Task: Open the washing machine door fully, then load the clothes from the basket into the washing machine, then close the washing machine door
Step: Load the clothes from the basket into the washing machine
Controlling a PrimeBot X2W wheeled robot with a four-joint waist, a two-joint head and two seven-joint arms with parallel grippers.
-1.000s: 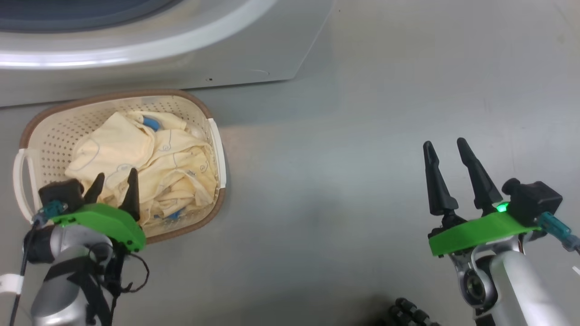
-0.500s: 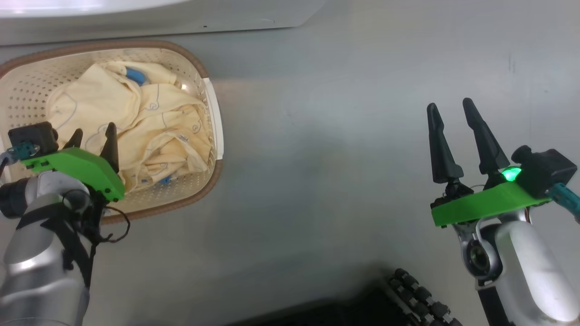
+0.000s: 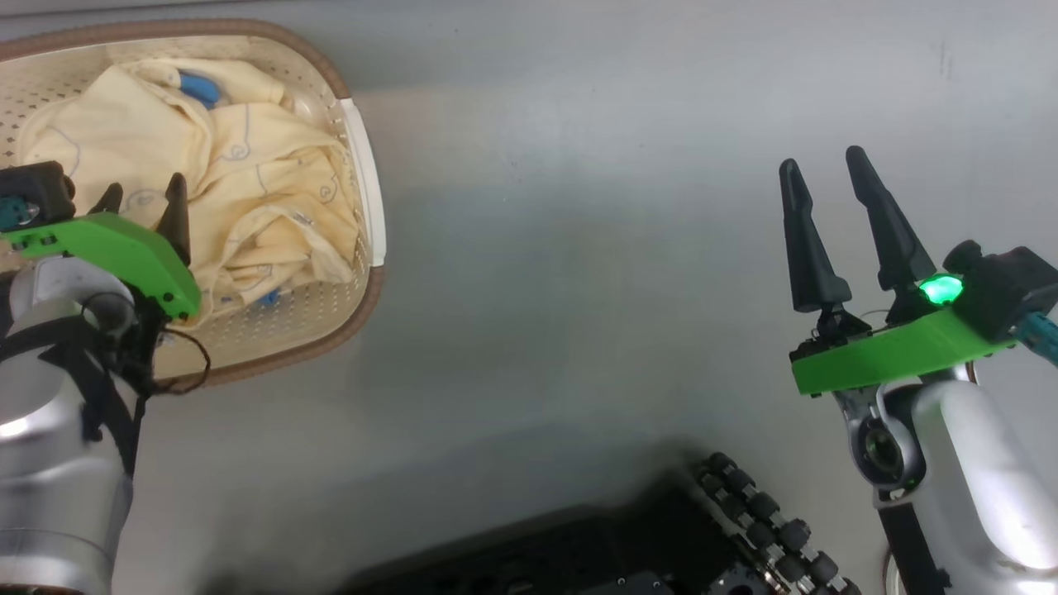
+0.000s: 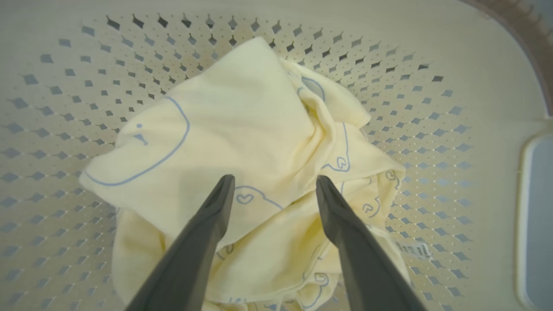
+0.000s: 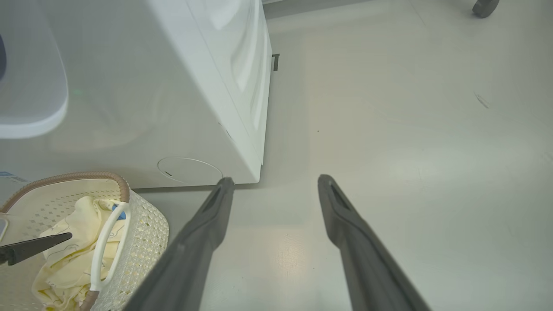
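Head view, basket (image 3: 364, 198): stands on the grey floor (image 3: 579, 248) at the upper left, with its brown rim and one white handle showing.
Head view, clothes (image 3: 248, 186): a crumpled pale yellow heap with blue line drawings, lying inside the basket.
Head view, left gripper (image 3: 142, 195): over the basket's near side with its fingers spread apart and nothing between them.
Head view, right gripper (image 3: 822, 161): well apart from the basket at the right, over bare floor, with its jaws released and empty.
Head view, wheeled base (image 3: 760, 512): dark, with black rollers, at the bottom edge.
Left wrist view, fingers: both dark tips lie over the top fold of the clothes and stand wide apart. It cannot be told whether they touch the fabric.
Left wrist view, basket wall: perforated cream plastic surrounds the heap.
Right wrist view, washing machine (image 5: 181, 95): its white body is at the upper left, with the basket just beside its lower front.
Right wrist view, own fingers: spread over the empty floor and holding nothing.
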